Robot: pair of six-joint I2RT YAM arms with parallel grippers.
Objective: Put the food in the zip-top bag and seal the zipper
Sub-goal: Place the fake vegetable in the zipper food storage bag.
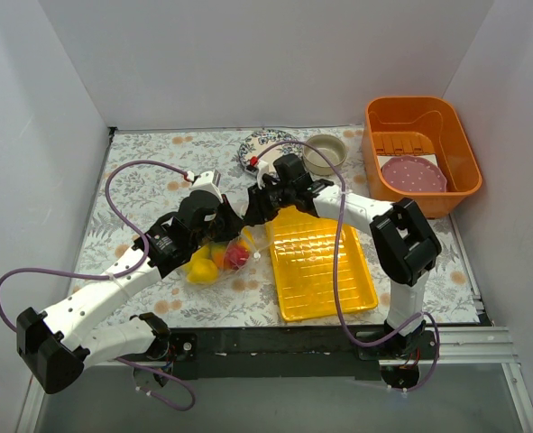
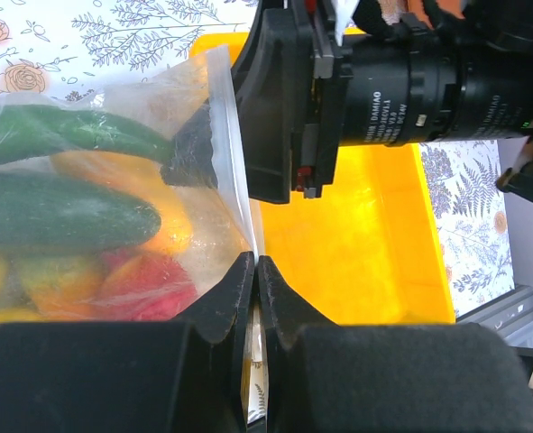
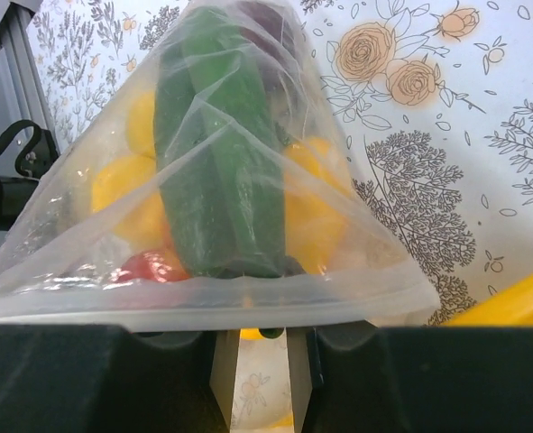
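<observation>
The zip-top bag [image 1: 214, 260] lies left of the yellow tray and holds the food. Through its film I see a green cucumber [image 2: 50, 212], a green chili [image 2: 68, 135], a red piece [image 2: 149, 284] and yellow pieces [image 3: 126, 189]. My left gripper [image 1: 228, 227] is shut on the zipper [image 2: 234, 171], with its jaws pinching the strip's near end [image 2: 256, 263]. My right gripper [image 1: 253, 215] is at the middle of the strip, and a dark finger [image 2: 194, 149] crosses it. In the right wrist view the zipper [image 3: 95, 311] runs across and hides the fingertips of that gripper [image 3: 261, 325].
A yellow ribbed tray [image 1: 325, 262] sits right beside the bag. An orange basin [image 1: 379, 158] with a pink plate [image 1: 413, 173] stands at the back right. A small bowl [image 1: 325, 155] and a patterned plate [image 1: 261, 144] are behind the grippers. White walls enclose the table.
</observation>
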